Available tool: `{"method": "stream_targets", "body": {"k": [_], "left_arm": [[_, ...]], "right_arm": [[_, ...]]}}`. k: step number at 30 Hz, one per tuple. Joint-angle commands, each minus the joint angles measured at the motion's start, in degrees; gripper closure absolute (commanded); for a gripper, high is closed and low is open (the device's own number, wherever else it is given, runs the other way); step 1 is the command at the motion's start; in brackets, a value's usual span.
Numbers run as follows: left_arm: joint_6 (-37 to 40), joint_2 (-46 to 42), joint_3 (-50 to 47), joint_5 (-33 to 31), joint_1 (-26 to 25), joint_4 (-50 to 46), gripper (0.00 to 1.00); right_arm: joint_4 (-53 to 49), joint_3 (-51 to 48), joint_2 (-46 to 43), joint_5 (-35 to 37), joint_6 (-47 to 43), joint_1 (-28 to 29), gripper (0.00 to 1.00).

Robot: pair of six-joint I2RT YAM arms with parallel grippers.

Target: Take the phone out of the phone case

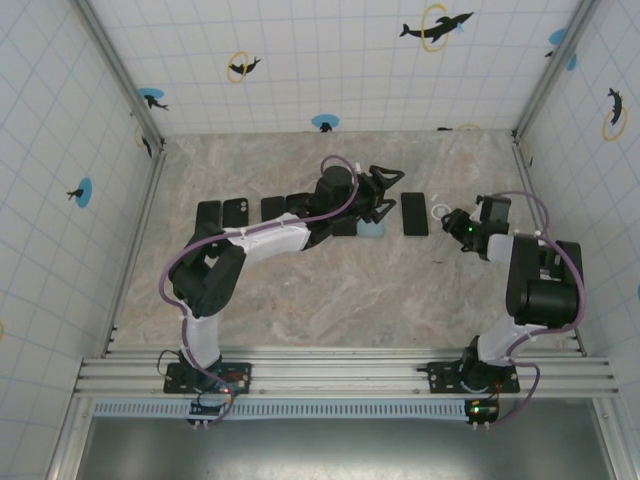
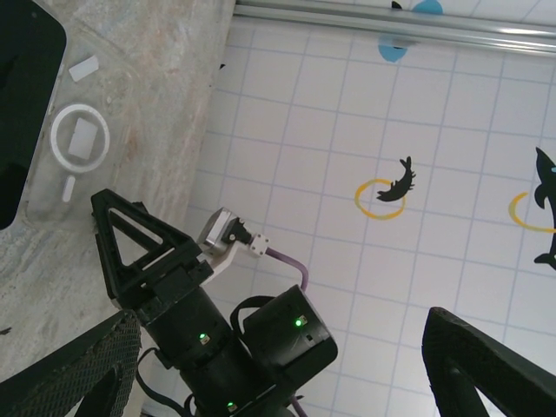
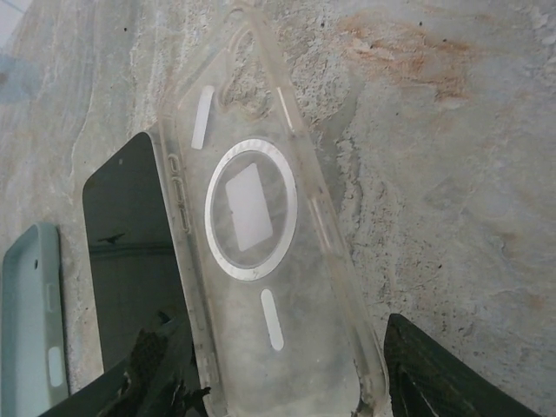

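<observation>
The black phone (image 1: pixel 414 213) lies flat on the marble table, out of its case. Beside it on the right lies the empty clear phone case (image 1: pixel 440 210) with a white ring on its back. In the right wrist view the clear case (image 3: pixel 261 261) lies next to the phone (image 3: pixel 130 252). My right gripper (image 3: pixel 295 382) is open, its fingers either side of the case's near end. My left gripper (image 1: pixel 390 195) hovers just left of the phone, open and holding nothing. From the left wrist the phone (image 2: pixel 22 104) and case (image 2: pixel 78 139) sit at the upper left.
A pale blue case (image 1: pixel 371 229) lies under the left gripper, seen also as the pale case (image 3: pixel 30 313) at the left edge. A row of dark phones (image 1: pixel 236 213) runs along the table's left half. Tiled walls enclose the table on three sides.
</observation>
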Motion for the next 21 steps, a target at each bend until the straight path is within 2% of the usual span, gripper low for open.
{"method": "stream_targets", "body": {"k": [1,8,11,16,21], "left_arm": [[1.19,-0.38,-0.37,0.74,0.62,-0.17,0.14],[6.12,-2.26,-0.34,1.1,1.49,-5.41,0.13],[14.96,-3.99,1.27,1.86,2.65,-12.3,0.12],[31.41,-5.92,4.48,3.4,6.04,-27.54,0.04],[45.43,-10.56,-0.33,4.27,10.86,-31.26,0.03]], "right_arm": [[-4.22,2.02,-2.07,1.67,-3.18,-0.22,0.38],[-8.72,4.8,-4.19,3.62,-6.63,-0.15,0.3],[-9.55,6.86,-6.2,1.87,-9.24,0.27,0.25],[-13.75,11.25,-9.33,-3.14,-13.99,3.55,0.14],[-15.17,12.98,-13.08,-3.96,-19.09,6.84,0.03]]}}
